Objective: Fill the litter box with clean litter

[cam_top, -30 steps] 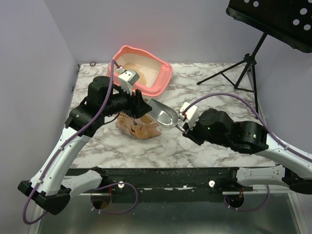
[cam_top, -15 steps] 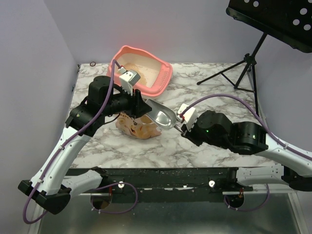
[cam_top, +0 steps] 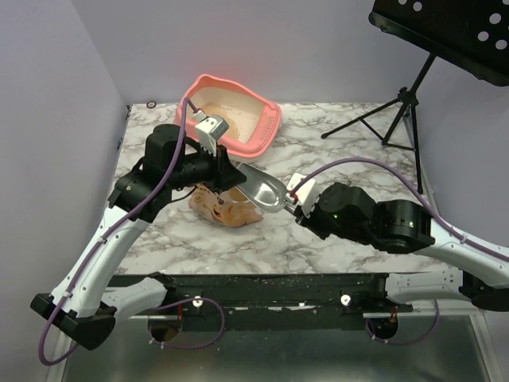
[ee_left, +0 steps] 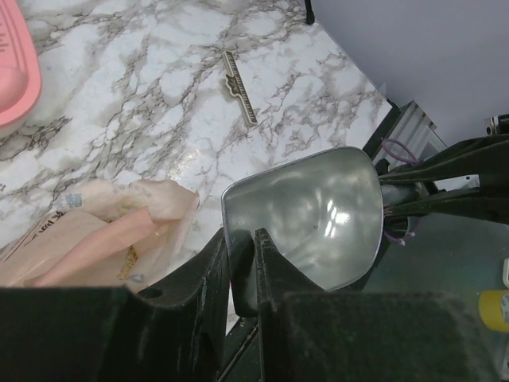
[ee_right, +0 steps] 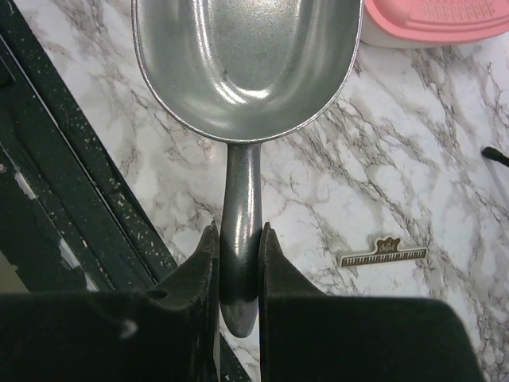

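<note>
I take the metal scoop (cam_top: 262, 189) as my marker: a smooth, dull-silver shovel with a deep rounded bowl, a squared front lip and a slim round handle, its bowl showing bare polished metal with a few glints. The right gripper (ee_right: 238, 228) is clamped on that handle, one flat black finger pressed to each side of it just behind the bowl. The left gripper (ee_left: 242, 239) meets the scoop at the opposite end, its two blunt black fingers straddling the thin front rim, one outside and one inside the bowl; from my feeds I cannot tell whether they are actually biting on the metal. Beyond the scoop's front end, near it but apart, sits the litter box (cam_top: 203, 82), a salmon-pink plastic tray with rounded corners, a rolled rim and a cream inner wall. The clean litter (cam_top: 227, 107) lies inside it as a pale tan, sandy layer. Just beside the scoop's bowl a crumpled, translucent peach bag (cam_top: 223, 208) slumps on the glossy white-and-grey marbled table (cam_top: 336, 243). A small flat tan strip (ee_left: 240, 86) lies on the marble near the scoop
</note>
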You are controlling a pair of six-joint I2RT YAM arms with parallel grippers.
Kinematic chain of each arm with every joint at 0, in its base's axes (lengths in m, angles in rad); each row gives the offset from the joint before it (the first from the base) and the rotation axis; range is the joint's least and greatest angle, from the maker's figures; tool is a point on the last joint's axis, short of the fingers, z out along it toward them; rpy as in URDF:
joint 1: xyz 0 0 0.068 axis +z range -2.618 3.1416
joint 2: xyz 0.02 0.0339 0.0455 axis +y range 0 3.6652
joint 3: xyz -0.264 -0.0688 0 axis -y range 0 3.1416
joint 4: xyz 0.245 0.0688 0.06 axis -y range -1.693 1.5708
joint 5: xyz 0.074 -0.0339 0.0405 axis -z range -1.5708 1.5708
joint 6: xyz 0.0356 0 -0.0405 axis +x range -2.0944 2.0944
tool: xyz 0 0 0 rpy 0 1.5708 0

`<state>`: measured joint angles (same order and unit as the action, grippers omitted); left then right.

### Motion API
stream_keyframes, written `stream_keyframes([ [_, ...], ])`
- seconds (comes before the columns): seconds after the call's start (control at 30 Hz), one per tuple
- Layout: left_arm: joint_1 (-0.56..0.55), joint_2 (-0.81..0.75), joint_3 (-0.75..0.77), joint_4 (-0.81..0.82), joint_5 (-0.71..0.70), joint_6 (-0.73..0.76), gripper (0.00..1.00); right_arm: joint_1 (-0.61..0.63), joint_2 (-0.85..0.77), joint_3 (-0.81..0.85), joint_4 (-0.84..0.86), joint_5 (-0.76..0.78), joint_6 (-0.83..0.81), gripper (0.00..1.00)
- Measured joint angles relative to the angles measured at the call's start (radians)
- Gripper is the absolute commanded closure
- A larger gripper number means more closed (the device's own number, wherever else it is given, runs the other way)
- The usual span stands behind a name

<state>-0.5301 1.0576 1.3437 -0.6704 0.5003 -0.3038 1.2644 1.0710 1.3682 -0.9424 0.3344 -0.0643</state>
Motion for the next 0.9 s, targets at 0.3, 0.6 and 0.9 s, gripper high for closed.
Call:
stream_keyframes([
  [0.3,-0.008,-0.076,-0.111,0.086,0.011,0.016,1.00,0.011,-0.056,-0.095,0.121,0.038,0.000,0.25],
  [0.6,-0.010,-0.262,-0.206,0.202,-0.203,0.041,1.00,-0.122,0.047,-0.007,0.329,0.064,0.032,0.27],
  [0.9,-0.010,-0.262,-0.236,0.212,-0.276,0.068,1.00,-0.174,0.113,-0.029,0.370,-0.053,0.037,0.26],
])
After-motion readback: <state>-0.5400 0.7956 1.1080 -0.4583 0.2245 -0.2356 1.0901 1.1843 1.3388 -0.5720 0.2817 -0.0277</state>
